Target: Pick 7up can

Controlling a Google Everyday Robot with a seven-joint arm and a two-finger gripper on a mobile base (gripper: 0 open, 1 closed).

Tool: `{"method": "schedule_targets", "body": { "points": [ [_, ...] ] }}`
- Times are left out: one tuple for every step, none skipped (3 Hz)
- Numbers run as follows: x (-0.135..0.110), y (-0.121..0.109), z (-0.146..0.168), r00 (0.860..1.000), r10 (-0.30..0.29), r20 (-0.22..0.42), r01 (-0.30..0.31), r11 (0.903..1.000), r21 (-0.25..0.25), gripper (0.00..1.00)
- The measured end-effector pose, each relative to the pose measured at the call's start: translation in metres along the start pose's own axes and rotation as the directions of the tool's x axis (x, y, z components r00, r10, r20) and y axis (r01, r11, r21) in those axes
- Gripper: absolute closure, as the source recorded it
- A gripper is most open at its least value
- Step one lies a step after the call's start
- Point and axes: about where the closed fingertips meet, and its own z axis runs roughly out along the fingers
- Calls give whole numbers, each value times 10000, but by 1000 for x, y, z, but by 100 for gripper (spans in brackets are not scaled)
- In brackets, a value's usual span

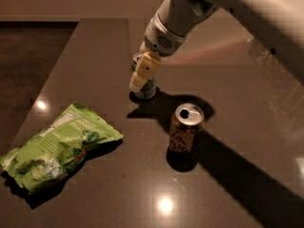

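Observation:
The 7up can [148, 92] stands upright on the dark table [95, 56], left of the middle and towards the back. It is mostly hidden behind my gripper; only its silver rim and lower body show. My gripper [142, 80], pale yellow at the tip, reaches down from the white arm [175, 23] at the upper right. It sits right at the can, over its front side. I cannot tell whether it touches the can.
A brown-gold can [186, 129] with dark script stands upright, opened, to the front right of the 7up can. A green snack bag [57, 148] lies at the front left. The table's left edge borders dark floor [28, 61].

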Motion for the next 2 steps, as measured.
{"method": "schedule_targets", "body": {
  "points": [
    [-1,0,9,9999,158,36,-158,9997,-159,42],
    [-1,-1,7,9996,240,121,-237,9994,-235,65]
  ]
}}
